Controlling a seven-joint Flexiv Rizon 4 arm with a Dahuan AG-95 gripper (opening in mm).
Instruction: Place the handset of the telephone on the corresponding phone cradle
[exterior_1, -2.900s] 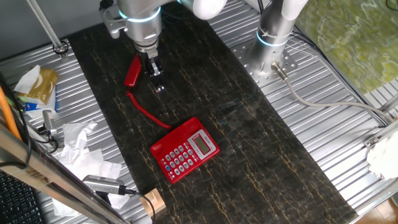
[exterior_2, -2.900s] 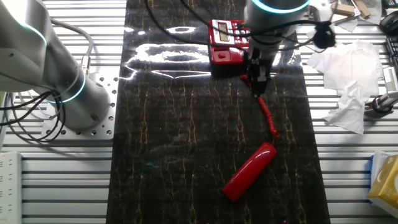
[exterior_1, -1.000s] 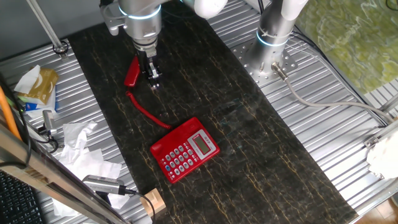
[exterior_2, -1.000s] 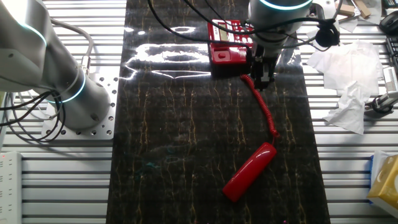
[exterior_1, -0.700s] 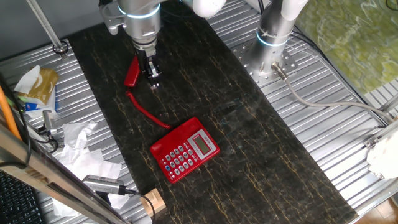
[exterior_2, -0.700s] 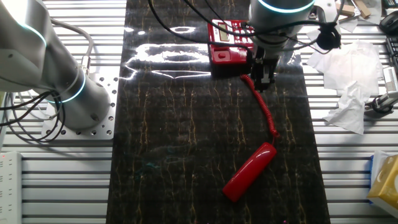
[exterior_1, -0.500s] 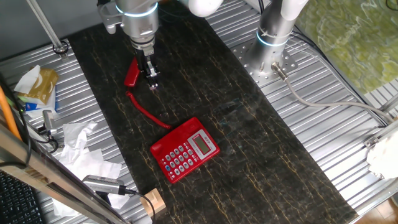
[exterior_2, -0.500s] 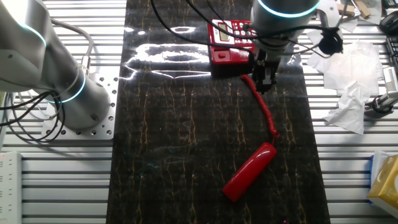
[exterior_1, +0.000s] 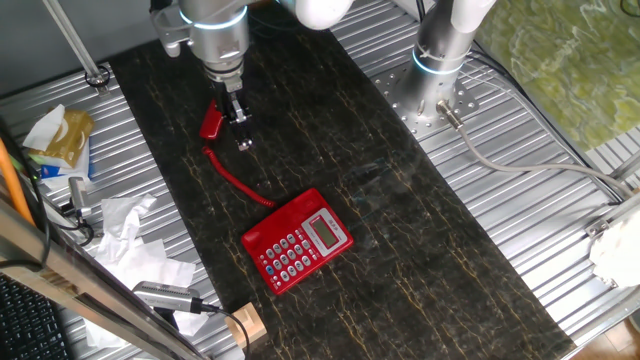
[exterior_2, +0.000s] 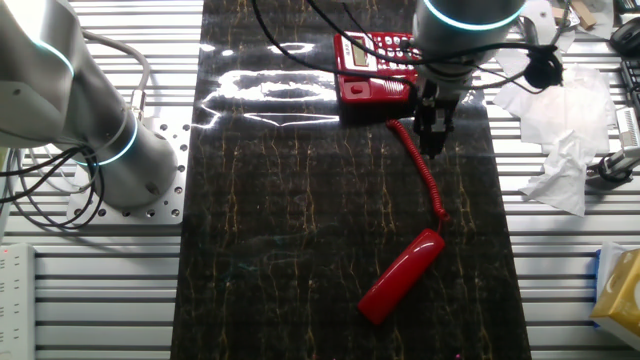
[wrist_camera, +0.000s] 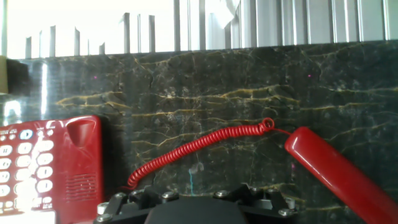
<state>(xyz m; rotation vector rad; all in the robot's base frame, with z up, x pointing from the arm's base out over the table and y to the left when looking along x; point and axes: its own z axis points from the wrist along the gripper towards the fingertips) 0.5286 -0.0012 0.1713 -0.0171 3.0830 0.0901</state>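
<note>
Since a moment ago we've carried our gripper nearer the handset, which lies apart beyond the jaws; they're open; telephone behind

The handset is lying flat with bare dark mat open on both long sides. The coiled cord is trailing from one end, obstructing the direct line toward the telephone.

Gripper shifted along the coiled cord, farther from the telephone, nearer the handset than earlier; arm height unchanged.
</note>
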